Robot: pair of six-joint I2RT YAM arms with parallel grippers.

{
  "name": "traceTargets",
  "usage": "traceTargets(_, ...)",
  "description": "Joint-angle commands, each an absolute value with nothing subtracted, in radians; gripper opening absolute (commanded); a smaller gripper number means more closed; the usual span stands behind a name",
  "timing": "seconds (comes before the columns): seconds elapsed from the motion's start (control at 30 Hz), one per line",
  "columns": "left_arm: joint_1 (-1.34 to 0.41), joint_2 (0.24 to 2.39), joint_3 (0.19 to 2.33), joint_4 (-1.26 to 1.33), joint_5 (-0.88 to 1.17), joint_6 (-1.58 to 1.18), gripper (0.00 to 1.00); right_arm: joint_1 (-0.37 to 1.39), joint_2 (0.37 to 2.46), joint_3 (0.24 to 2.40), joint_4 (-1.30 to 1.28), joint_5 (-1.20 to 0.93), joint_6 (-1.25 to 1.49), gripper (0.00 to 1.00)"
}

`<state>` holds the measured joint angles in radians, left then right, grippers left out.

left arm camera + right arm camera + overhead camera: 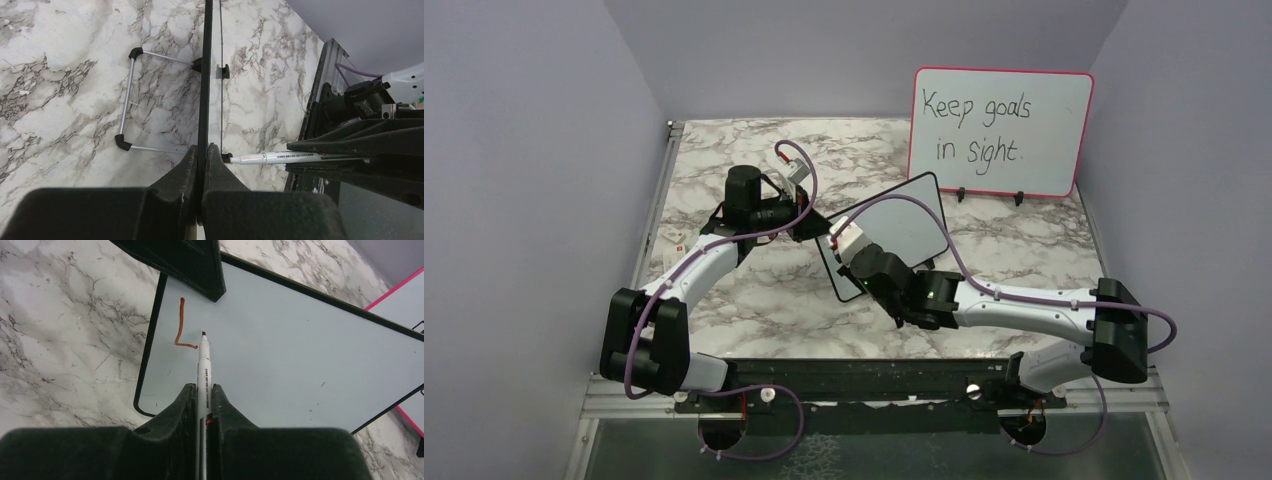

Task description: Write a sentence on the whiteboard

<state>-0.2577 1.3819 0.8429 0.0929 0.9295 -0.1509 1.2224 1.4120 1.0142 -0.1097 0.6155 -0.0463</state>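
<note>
Right wrist view: R gripper (203,387) clenched on marker (204,370), whose long axis runs straight away from the cam. Tip points at whiteboard (280,355), just right of a reddish-brown "L" (180,325). Top view: board mid-table (754,295), long axis near-left to far-right. L gripper (202,150) pinches its edge.

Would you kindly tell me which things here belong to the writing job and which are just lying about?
In the job: whiteboard, clamped by left gripper; marker in right gripper; first reddish-brown stroke.
Lying about: pink-framed board reading "Keep goals in sight"; small white item at the table's left edge.
</note>
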Motion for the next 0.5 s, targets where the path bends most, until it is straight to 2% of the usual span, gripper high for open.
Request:
traceTargets(0.0, -0.267, 1.408, 0.836, 0.002, 0.832, -0.069, 0.0, 1.22, 1.426, 1.014, -0.066, 0.633, -0.044, 0.0)
traceTargets(0.47, -0.267, 1.408, 0.836, 0.002, 0.828, -0.066, 0.0, 1.21, 1.445, 1.014, -0.065, 0.663, -0.034, 0.01)
